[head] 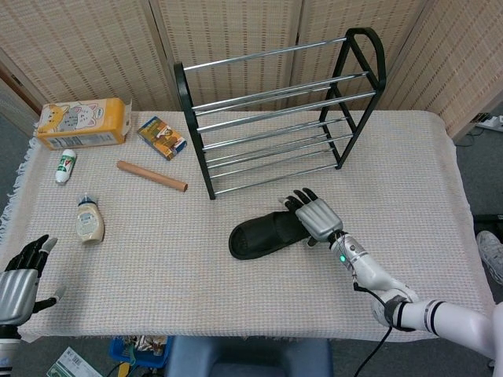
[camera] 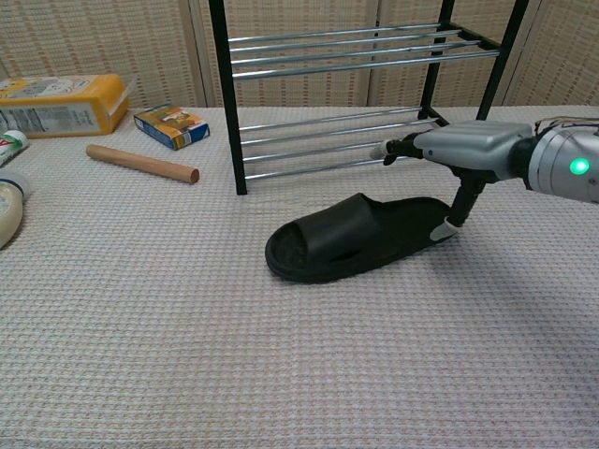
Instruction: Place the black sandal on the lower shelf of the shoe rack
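On the woven beige tablecloth (head: 409, 173), in front of the black-framed shoe rack with chrome rails (head: 275, 118), the black rubber slide sandal (head: 266, 233) lies flat on its sole. Its open toe end points toward the robot's left and its heel toward the right. It sits near the rack but apart from it, not on any shelf; the lower shelf rails (camera: 337, 154) carry nothing.

Just beside the sandal's heel, the right hand (head: 316, 214) hovers palm down, silver back uppermost, dark fingers (camera: 398, 147) stretched out flat toward the rack and slightly apart. In the chest view its thumb (camera: 459, 208) points straight down, the pale tip touching or nearly touching the heel edge of the sandal; I cannot tell which. The hand holds nothing. A green light glows on its wrist (camera: 579, 166).

At the near left corner of the table, the left hand (head: 22, 275) is held raised with its fingers spread apart and empty, well away from the sandal.

Across the left part of the cloth lie a yellow carton printed with cartoon cats (head: 82, 122), a small blue and orange box (head: 161, 137), a brown wooden rod (head: 152, 175), a small white tube with a green and red label (head: 65, 166), and a cream squeeze bottle (head: 89, 219).
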